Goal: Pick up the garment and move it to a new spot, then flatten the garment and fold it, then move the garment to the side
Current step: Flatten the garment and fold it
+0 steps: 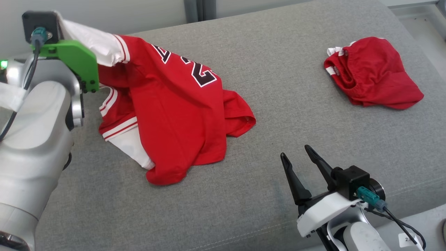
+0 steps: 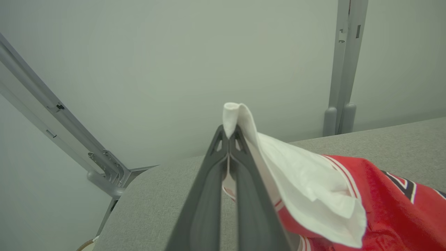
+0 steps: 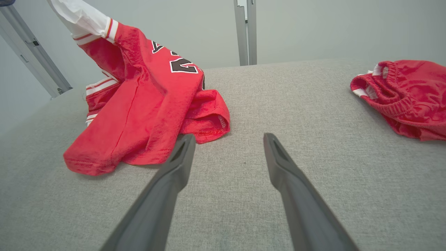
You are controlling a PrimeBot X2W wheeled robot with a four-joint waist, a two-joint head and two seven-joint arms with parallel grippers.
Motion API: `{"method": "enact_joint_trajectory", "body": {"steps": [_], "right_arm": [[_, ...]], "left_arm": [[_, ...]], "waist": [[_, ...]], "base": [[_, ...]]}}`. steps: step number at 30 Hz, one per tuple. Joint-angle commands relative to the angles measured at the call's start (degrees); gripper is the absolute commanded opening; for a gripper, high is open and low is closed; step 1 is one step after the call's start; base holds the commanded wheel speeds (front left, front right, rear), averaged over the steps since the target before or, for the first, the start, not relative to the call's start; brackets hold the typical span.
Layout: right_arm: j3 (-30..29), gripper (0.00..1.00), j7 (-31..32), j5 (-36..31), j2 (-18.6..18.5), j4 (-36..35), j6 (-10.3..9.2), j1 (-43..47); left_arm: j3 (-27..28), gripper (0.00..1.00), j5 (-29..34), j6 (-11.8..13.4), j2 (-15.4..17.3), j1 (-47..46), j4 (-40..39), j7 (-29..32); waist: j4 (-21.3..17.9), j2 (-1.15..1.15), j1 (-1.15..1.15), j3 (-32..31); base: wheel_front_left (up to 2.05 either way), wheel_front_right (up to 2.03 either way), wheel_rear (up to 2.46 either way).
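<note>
The garment is a red jersey point(image 1: 174, 115) with white sleeves and black numbers, its lower part lying on the grey cushion. My left gripper point(image 2: 229, 134) is shut on the tip of one white sleeve point(image 2: 299, 181) and holds it lifted at the far left, so the jersey point(image 3: 146, 101) hangs stretched down to the cushion. In the head view the left fingers are hidden behind the green wrist bracket point(image 1: 75, 59). My right gripper point(image 1: 295, 155) stands open and empty above the cushion's front right, its fingertips point(image 3: 186, 143) just right of the jersey's hem.
A second red garment, crumpled shorts point(image 1: 373, 73), lies at the far right of the grey cushion point(image 1: 296, 115). Grey frame posts point(image 3: 245, 31) and a pale wall stand behind. The cushion's front edge point(image 1: 411, 205) runs close to my right arm.
</note>
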Motion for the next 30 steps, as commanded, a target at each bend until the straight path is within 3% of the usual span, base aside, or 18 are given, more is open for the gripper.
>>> {"method": "enact_joint_trajectory", "body": {"steps": [1, 3, 4, 5, 7, 23, 30], "right_arm": [[0.0, 1.0, -0.1, -0.4, 0.0, -0.2, -0.04, -1.0], [0.3, 1.0, 0.1, -0.7, 0.0, -0.3, -0.04, -1.2], [0.5, 1.0, 0.2, -0.8, -0.1, -0.3, -0.04, -1.2], [0.7, 1.0, 0.3, -1.0, 0.0, -0.4, -0.04, -1.4], [0.9, 1.0, 0.6, -1.3, 0.0, -0.5, -0.04, -1.7], [-0.4, 1.0, 2.2, -3.0, -0.1, -2.3, -0.04, 0.0], [-0.4, 1.0, 3.0, -3.1, -0.1, -2.7, -0.04, 0.5]], "left_arm": [[0.5, 0.0, -0.7, -0.2, 0.8, 1.1, 0.9, -0.6], [1.0, 0.0, -1.5, -0.4, 1.1, 2.2, 2.3, -1.2], [1.2, 0.16, -1.7, -0.6, 1.3, 2.7, 3.0, -1.6], [1.5, 0.42, -2.0, -0.7, 1.5, 3.2, 3.6, -2.0], [2.0, 0.0, -2.7, -1.2, 1.8, 4.1, 4.9, -2.7], [4.7, 0.0, -7.7, -4.2, 0.1, 11.8, 9.0, -8.7], [5.7, 0.0, -9.7, -4.2, -0.8, 17.5, 9.3, -11.0]], "waist": [[1.1, 0.0, 0.0, 1.0], [1.5, 0.0, 0.0, 1.2], [1.6, 0.0, 0.0, 1.4], [1.7, 0.0, 0.0, 1.6], [1.8, 0.0, 0.0, 1.9], [5.7, 0.0, 0.0, 1.6], [8.1, 0.0, 0.0, 0.0]], "base": [[0.0, 0.0, 0.0], [0.0, 0.0, 0.0], [0.0, 0.0, 0.0], [0.0, 0.0, 0.0], [0.0, 0.0, 0.0], [0.0, 0.0, 0.0], [0.0, 0.0, 0.0]]}}
